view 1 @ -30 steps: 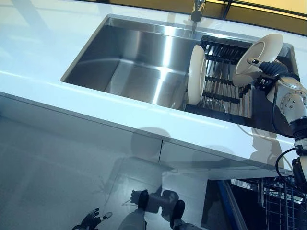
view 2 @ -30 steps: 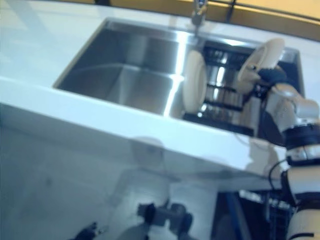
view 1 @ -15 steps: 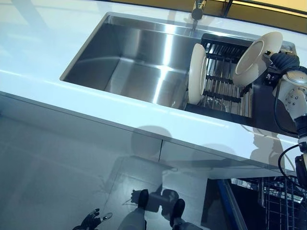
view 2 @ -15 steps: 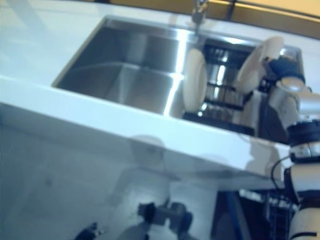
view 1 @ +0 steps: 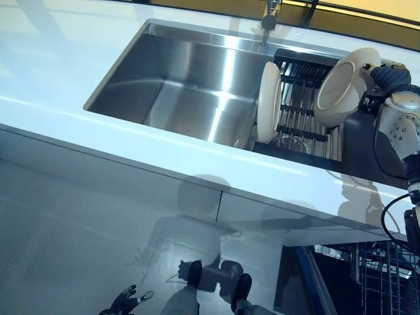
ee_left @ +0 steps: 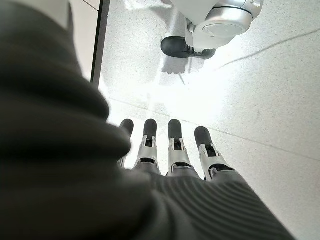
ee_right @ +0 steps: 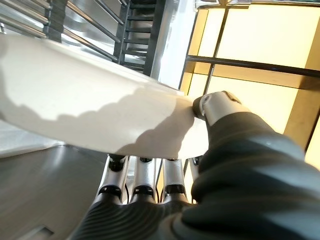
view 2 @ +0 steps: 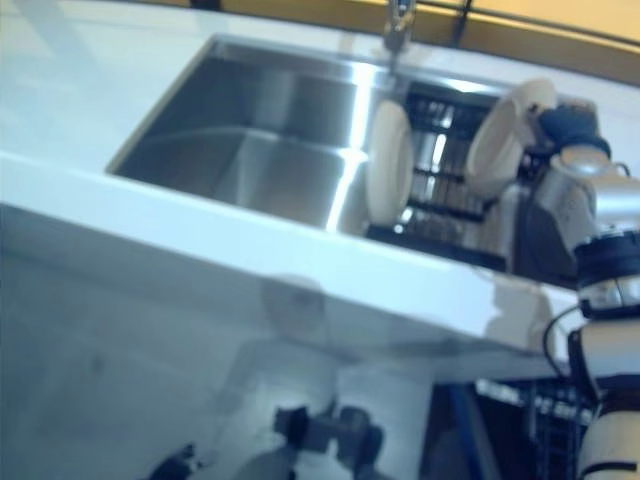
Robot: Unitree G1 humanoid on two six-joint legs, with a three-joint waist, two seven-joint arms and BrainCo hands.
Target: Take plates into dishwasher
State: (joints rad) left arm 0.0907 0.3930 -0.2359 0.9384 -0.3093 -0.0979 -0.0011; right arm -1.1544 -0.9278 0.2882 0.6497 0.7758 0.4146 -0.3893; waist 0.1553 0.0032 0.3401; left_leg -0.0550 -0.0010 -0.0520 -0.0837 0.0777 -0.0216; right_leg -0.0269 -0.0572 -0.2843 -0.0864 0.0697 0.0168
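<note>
My right hand (view 1: 388,73) is shut on a white plate (view 1: 341,85) and holds it tilted above the black dish rack (view 1: 307,119) at the right end of the sink. In the right wrist view the thumb (ee_right: 216,107) presses on the plate's rim and the fingers (ee_right: 143,186) lie under the plate (ee_right: 90,105). A second white plate (view 1: 268,102) stands on edge at the left end of the rack. My left hand (view 1: 125,303) hangs low near the floor, its fingers (ee_left: 175,149) straight and holding nothing.
The steel sink (view 1: 177,79) is sunk into a white counter (view 1: 59,85), with a faucet (view 1: 269,20) at its far rim. At the lower right, under the counter, a wire dishwasher rack (view 1: 387,272) shows in the open dishwasher.
My right hand has moved up with the plate. The plate has turned, so more of its underside shows.
</note>
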